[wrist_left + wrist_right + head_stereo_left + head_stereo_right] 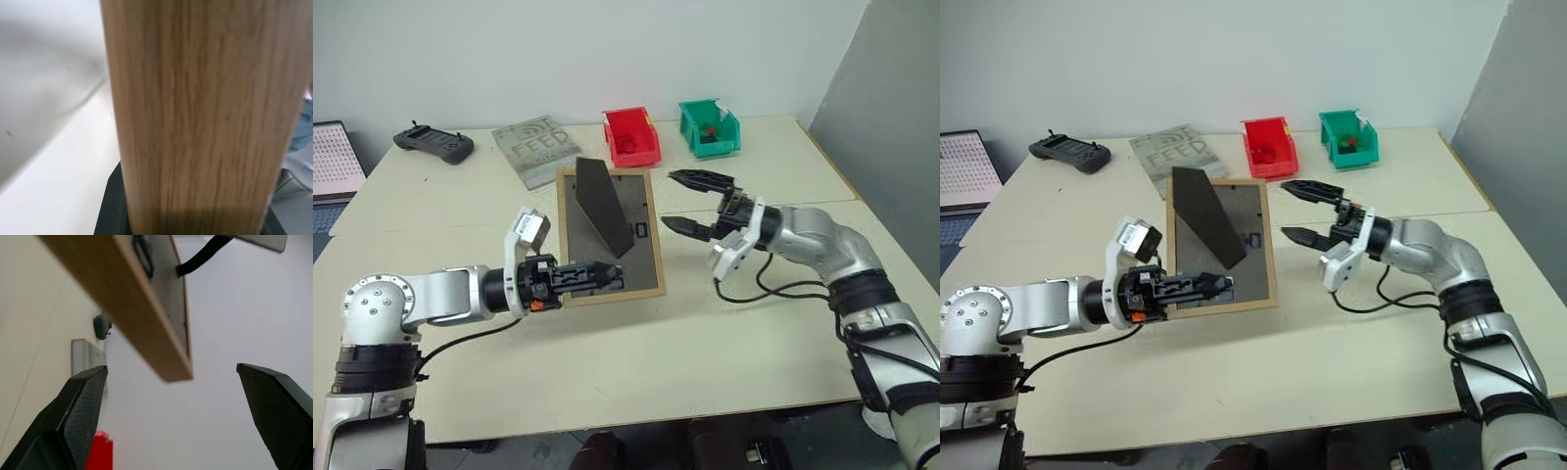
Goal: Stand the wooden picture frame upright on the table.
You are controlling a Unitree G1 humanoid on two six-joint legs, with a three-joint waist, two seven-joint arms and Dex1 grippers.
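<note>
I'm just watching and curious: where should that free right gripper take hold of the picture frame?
Probably the frame's bare right edge, coming in from the right. The left gripper already pinches the left edge, and the open right gripper sits level beside the right side.

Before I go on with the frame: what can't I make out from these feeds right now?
- Picture side of the light-wood picture frame: faces away in both eye views; its dark back panel and open stand show.
- Left gripper finger pads on the frame's left edge: hidden by the wood in the left wrist view.
- Contents of the green plastic bin: too small.
- Grey "FEED" book: near corner covered by the frame.
- Right gripper: open, beside the frame.
</note>
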